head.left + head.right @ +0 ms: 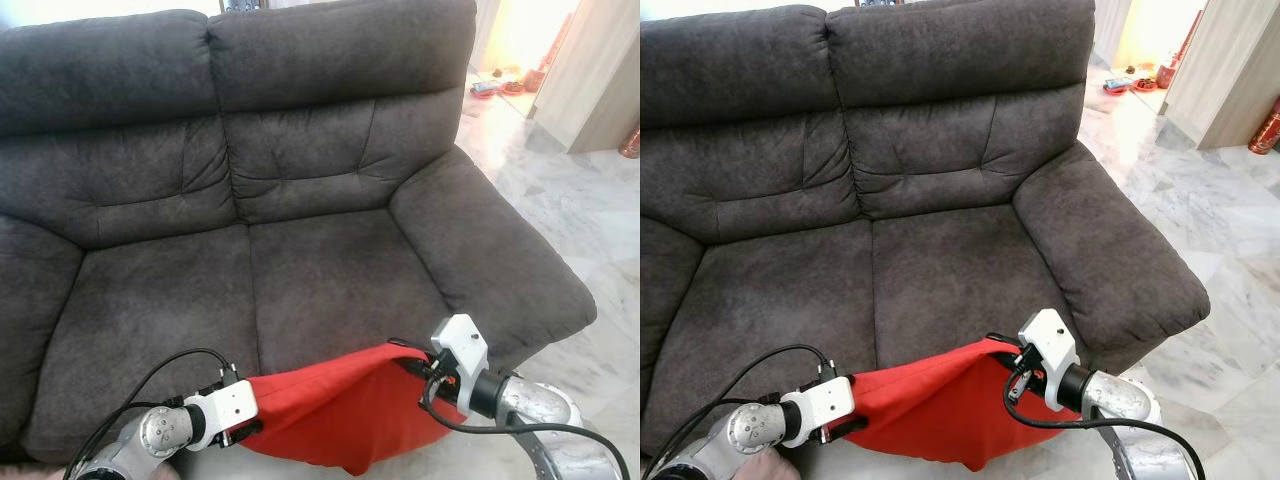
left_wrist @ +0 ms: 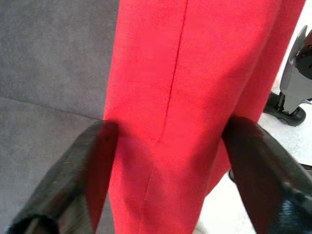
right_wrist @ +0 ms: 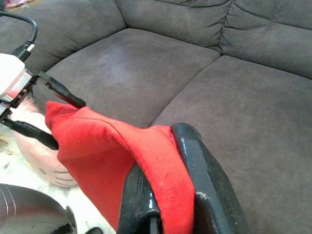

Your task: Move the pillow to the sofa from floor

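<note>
A red pillow (image 1: 330,410) hangs stretched between my two grippers, just in front of the dark grey sofa's (image 1: 330,270) front edge and low over the right seat cushion. My left gripper (image 1: 245,425) is at its left end, and the left wrist view has red cloth pressed between both black fingers (image 2: 92,161). My right gripper (image 1: 412,362) is shut on the pillow's upper right edge. In the right wrist view its fingers (image 3: 200,170) pinch a fold of the cloth. Both sofa seats are bare.
The sofa's right armrest (image 1: 490,250) juts out beside my right arm. Pale marble floor (image 1: 590,210) spreads to the right. A wooden panel (image 1: 600,70) and small items on the floor (image 1: 500,88) lie at the back right.
</note>
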Available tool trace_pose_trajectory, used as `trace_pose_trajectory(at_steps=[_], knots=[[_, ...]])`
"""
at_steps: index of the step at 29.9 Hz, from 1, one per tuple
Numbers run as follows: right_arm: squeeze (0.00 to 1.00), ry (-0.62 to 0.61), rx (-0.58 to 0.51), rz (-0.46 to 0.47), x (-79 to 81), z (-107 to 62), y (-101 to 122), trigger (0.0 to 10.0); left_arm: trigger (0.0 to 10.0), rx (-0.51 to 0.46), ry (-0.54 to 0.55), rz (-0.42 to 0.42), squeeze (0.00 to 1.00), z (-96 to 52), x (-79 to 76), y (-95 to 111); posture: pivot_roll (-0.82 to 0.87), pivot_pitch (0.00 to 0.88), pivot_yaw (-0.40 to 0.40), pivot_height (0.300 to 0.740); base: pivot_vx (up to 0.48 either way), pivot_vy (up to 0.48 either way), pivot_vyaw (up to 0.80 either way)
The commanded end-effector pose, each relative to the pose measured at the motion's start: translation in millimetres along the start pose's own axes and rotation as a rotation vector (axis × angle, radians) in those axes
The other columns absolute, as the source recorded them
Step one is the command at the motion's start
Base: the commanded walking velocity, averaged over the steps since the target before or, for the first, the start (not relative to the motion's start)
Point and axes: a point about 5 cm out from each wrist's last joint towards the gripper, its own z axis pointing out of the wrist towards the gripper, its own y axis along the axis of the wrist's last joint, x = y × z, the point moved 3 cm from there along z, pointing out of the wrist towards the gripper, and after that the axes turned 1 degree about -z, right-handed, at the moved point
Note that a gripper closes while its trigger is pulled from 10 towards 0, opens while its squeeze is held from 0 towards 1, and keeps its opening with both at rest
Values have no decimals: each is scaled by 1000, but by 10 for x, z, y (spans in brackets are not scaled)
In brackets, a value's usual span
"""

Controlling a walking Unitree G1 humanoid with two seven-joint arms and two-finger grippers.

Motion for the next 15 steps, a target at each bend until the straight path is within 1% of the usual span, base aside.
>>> trace_pose_trajectory(at_steps=[1, 3, 9, 10, 11, 12, 15], knots=[[0, 36, -124, -77, 51, 4, 335, 10000, 10000, 17, -9, 12, 1000, -50, 34, -57, 55, 47, -13, 740, 0, 0, 0], [0, 43, -124, -79, 52, -17, 348, 10000, 10000, 22, -12, 3, 1000, -82, 28, -95, 55, 48, -13, 740, 0, 0, 0], [0, 55, -118, -77, 51, -36, 354, 10000, 10000, 41, 9, -28, 1000, -111, 29, -156, 55, 49, -15, 740, 0, 0, 0], [0, 57, -120, -77, 55, -39, 360, 10000, 10000, 48, 3, -22, 43, -114, 22, -168, 54, 50, -15, 740, 0, 0, 0], [0, 58, -121, -77, 57, -41, 365, 10000, 10000, 53, -3, -17, 43, -116, 16, -175, 54, 50, -15, 740, 0, 0, 0], [0, 65, -122, -80, 65, -48, 376, 10000, 10000, 55, -11, -21, 0, -118, 1, -185, 51, 49, -14, 740, 0, 0, 0], [0, 67, -124, -84, 64, -56, 394, 10000, 10000, 56, -14, -38, 0, -120, -16, -198, 50, 49, -14, 740, 0, 0, 0]])
